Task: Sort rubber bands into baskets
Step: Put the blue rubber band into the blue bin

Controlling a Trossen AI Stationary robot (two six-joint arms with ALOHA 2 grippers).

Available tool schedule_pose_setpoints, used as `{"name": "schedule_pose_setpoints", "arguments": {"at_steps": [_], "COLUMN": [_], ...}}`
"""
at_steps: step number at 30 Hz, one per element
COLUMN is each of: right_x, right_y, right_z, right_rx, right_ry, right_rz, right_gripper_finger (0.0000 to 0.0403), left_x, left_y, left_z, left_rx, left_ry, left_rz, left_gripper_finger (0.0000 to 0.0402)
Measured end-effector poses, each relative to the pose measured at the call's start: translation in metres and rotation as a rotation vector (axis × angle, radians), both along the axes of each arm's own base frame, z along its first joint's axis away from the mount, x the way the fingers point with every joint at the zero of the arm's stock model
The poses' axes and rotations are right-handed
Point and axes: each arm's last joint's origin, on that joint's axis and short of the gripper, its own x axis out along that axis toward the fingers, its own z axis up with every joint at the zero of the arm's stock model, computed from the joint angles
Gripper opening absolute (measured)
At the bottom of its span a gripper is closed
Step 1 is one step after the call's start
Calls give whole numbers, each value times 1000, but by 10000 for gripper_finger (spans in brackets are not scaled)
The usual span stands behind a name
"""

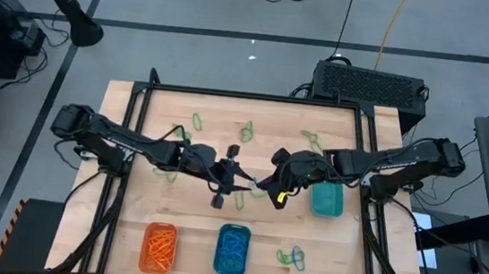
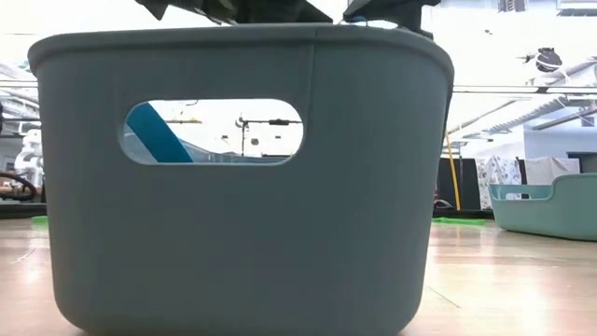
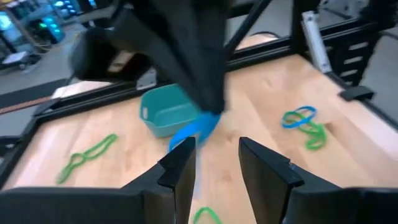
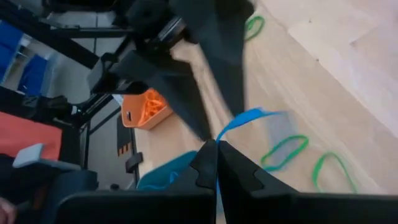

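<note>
My right gripper (image 1: 267,188) is over the table's middle, shut on a blue rubber band (image 4: 249,118), which also shows in the left wrist view (image 3: 198,132). My left gripper (image 1: 222,178) faces it from the left, open (image 3: 214,167) and empty, just short of the band. The orange basket (image 1: 159,247) and the blue basket (image 1: 232,249) stand near the front edge and hold bands. The teal basket (image 1: 327,200) stands on the right. Green bands (image 1: 199,120) lie loose on the wood toward the far edge. My right gripper pinches one end of the blue band (image 4: 221,138) between its two fingertips. The rest of the band sticks out past the fingers toward my left gripper, lifted clear of the table.
A blue and a green band (image 1: 291,257) lie tangled at the front right. More green bands (image 1: 311,142) lie at the far right and under my left arm (image 1: 166,171). The blue basket's wall (image 2: 242,233) fills the low view. A black frame (image 1: 257,96) rims the table.
</note>
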Motion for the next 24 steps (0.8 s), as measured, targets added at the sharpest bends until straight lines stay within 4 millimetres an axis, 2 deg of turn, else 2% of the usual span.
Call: {"name": "schedule_pose_setpoints", "arguments": {"at_steps": [11,24], "right_x": [2,2], "right_y": [2,2], "right_z": [-1,0], "right_rx": [23,27], "right_ry": [-4,-16], "right_rz": [38,42], "right_gripper_finger": [0,0], "left_x": [0,1], "left_y": [1,1], "left_z": [6,3], "left_rx": [9,30], "left_ry": [-44,-31], "left_rz": [20,9], "left_gripper_finger": [130,130]}}
